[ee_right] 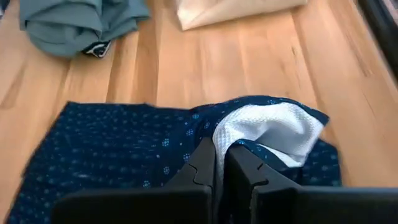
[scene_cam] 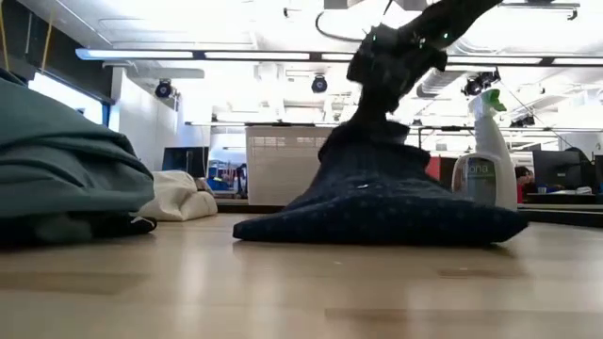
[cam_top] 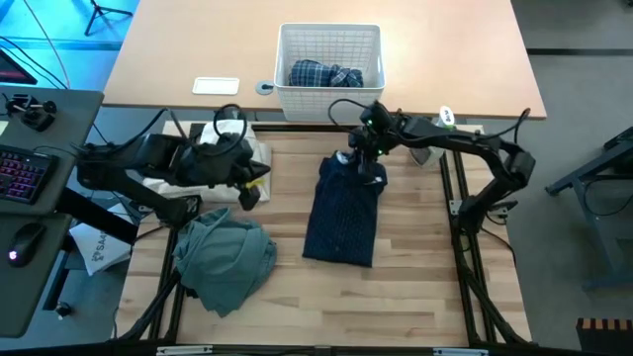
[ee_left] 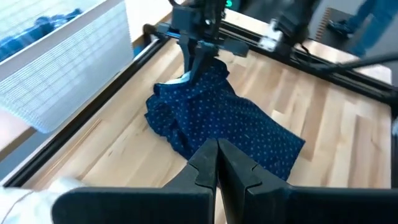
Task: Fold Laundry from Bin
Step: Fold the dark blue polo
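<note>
Right gripper [cam_top: 368, 158] is clamped on the far end of the navy dotted trousers [cam_top: 343, 210], pinching the waistband where the white lining shows, and lifting that end off the table. The rest of the trousers lies flat mid-table, partly folded into a long strip.

Left gripper [cam_top: 249, 190] is closed with nothing in it, hovering at the left, just beside the white cloth [cam_top: 229, 148] and above the grey-green top [cam_top: 226, 259].

Progress, as I read it: roughly midway. Trousers are in mid-fold, needing at least one more fold. The grey-green top sits in a loose heap near left, unfolded. The bin [cam_top: 329, 71] stands far centre with the plaid shirt [cam_top: 324, 75] inside it, so there is more to pull out.
</note>
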You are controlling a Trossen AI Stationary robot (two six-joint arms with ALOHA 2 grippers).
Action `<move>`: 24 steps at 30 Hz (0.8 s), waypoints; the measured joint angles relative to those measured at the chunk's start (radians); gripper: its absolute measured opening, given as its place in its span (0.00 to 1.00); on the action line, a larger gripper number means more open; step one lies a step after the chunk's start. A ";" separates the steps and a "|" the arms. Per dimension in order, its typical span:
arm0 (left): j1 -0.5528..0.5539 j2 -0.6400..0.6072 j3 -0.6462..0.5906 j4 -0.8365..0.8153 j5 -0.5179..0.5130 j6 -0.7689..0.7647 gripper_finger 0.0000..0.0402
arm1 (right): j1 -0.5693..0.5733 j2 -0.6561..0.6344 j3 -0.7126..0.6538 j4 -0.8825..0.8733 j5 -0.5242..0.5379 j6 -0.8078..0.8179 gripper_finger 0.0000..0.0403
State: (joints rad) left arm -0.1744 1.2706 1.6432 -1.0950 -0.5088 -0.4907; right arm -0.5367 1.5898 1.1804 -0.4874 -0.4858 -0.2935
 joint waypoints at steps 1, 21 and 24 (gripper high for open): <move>0.010 0.002 0.000 0.000 0.000 -0.010 0.00 | -0.008 0.007 0.007 -0.015 -0.022 0.002 0.01; 0.129 0.089 0.000 0.000 0.093 0.045 0.00 | -0.083 0.230 0.238 -0.189 0.198 -0.160 0.04; 0.137 0.092 0.000 0.000 0.132 0.077 0.00 | -0.083 0.286 0.237 -0.184 0.249 -0.160 0.12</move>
State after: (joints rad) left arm -0.0377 1.3624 1.6432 -1.0954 -0.3769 -0.4132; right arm -0.6201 1.8759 1.4178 -0.6713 -0.2367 -0.4538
